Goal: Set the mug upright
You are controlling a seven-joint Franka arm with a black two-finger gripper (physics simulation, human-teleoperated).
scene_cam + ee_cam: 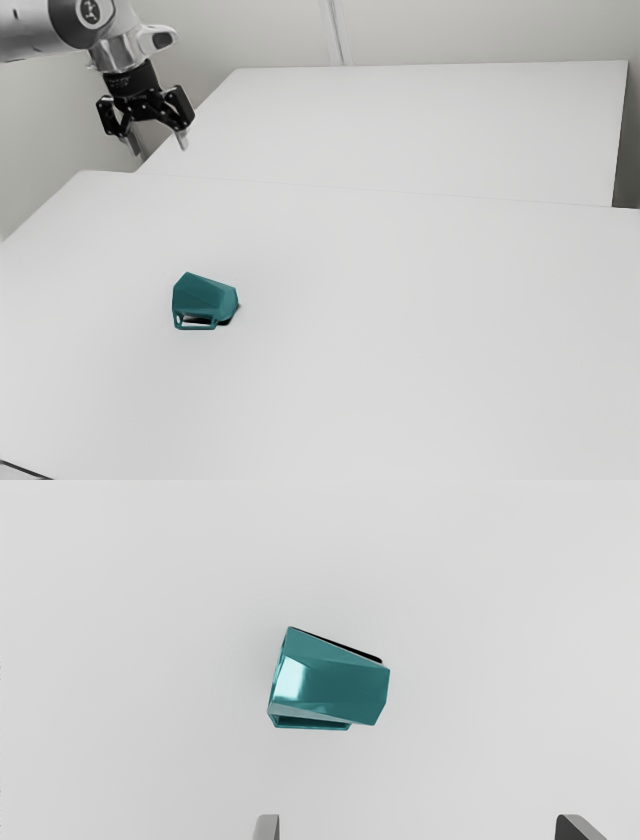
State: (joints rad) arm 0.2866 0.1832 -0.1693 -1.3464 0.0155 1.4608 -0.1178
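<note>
Exterior view's got the mug [205, 296] lying sideways on the surface [400, 350], tool [160, 148] raised and spread wide, probably so it can straddle the thing and tip it up.

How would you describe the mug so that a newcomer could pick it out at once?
On the white table, look toward the exterior view's left, nearer that camera than the gripper. The mug lies there on its side. Its teal, faceted body and angular handle set it apart from the black gripper.
</note>
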